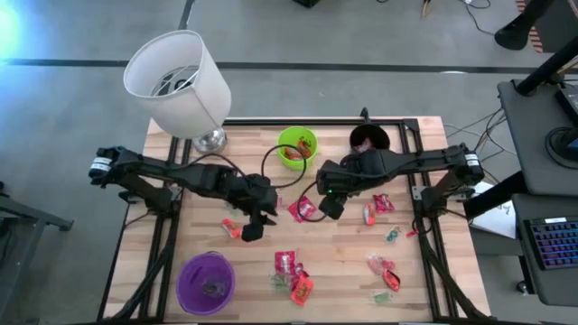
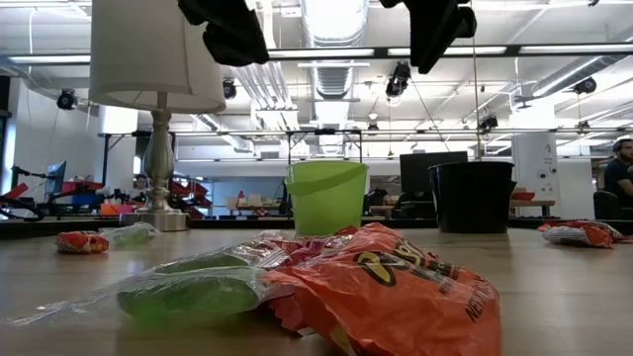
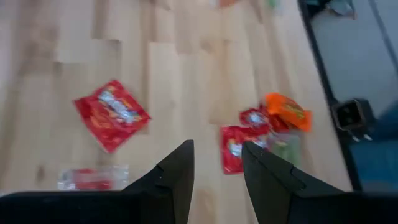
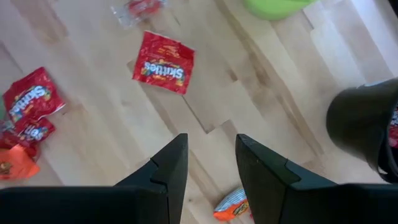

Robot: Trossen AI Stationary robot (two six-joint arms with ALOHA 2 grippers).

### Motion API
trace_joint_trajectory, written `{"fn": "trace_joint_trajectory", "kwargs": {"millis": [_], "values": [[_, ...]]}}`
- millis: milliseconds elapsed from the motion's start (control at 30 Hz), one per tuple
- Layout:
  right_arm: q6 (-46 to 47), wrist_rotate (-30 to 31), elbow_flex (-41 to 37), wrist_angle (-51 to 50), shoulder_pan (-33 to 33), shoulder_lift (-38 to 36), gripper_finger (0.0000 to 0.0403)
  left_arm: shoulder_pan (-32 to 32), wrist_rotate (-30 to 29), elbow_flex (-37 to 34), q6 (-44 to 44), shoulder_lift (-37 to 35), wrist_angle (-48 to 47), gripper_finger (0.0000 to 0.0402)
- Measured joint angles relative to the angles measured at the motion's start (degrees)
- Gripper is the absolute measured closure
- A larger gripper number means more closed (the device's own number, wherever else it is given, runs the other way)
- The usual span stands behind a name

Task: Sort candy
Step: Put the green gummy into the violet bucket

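Both claws hang empty and slightly parted over the surface [image 1: 352, 248], left claw [image 1: 254, 226] and right claw [image 1: 327, 200] flanking a red candy packet [image 1: 305, 209].

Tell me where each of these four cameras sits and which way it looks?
High view: overhead, straight down; both dark arms, left gripper, right gripper, wooden table.
Low view: table height, level across; crinkly orange candy packet close, arms hanging above.
Left wrist: on the left arm, down past its open fingers.
Right wrist: likewise, open fingers.
Shared: the round green plastic cup shows in high, low and right wrist views.
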Motion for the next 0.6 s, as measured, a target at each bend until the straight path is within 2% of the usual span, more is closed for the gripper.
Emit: {"fn": "trace_joint_trajectory", "kwargs": {"millis": [167, 333, 600], "values": [[1.5, 1.3, -0.2, 0.0, 2.5, 0.0, 0.0275, -2.7, 0.3, 3.9, 0.1, 5.2, -5.5, 0.0285], [3.0, 2.8, -1.0, -0.1, 4.7, 0.0, 0.0275, -8.0, -0.6, 5.6, -0.6, 11.8, -5.5, 0.0285], [5.0, 2.9, -1.3, -0.3, 7.8, 0.0, 0.0275, -12.7, -3.1, 5.2, -8.4, 17.9, -5.5, 0.0285]]}}
